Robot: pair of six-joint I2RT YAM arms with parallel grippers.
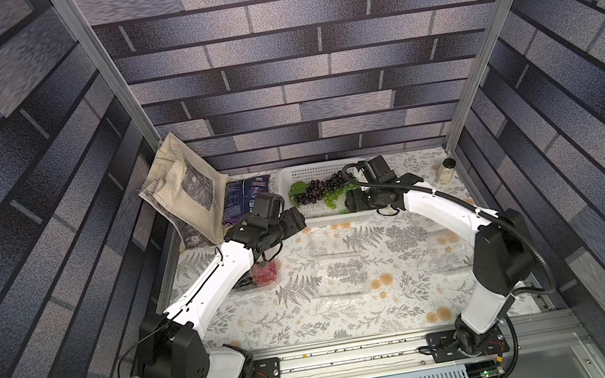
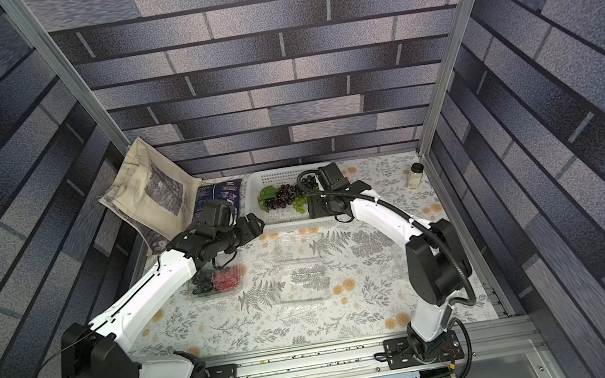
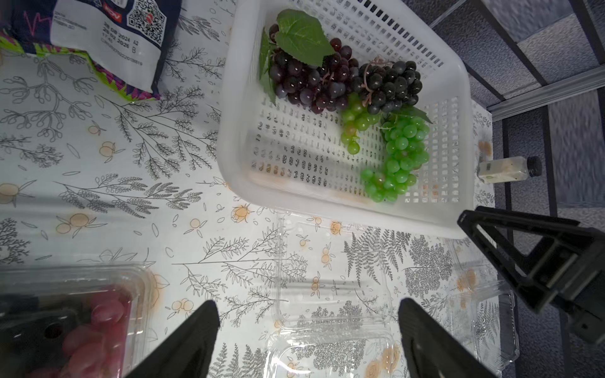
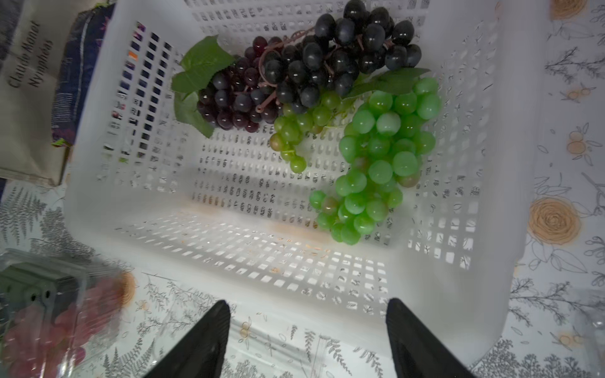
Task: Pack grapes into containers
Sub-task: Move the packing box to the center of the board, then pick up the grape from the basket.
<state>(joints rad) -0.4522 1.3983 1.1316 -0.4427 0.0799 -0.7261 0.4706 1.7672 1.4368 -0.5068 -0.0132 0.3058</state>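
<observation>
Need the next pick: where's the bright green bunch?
In both top views, the bright green bunch lies in the white basket at the back, by the right gripper.

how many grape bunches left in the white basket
4 in the basket: a purple bunch with a leaf, a black bunch touching it, a small pale green bunch and a big bright green bunch beside those. Another could hide underneath.

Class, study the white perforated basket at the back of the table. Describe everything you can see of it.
The white perforated plastic basket is rectangular, round-cornered and slightly translucent, with slotted floor and walls. It stands upright on the floral tablecloth. Four bunches lie together along most of its length: dark purple grapes with a green leaf, black grapes, pale green grapes, bright green grapes. Its floor is bare mainly at the front left.
</observation>
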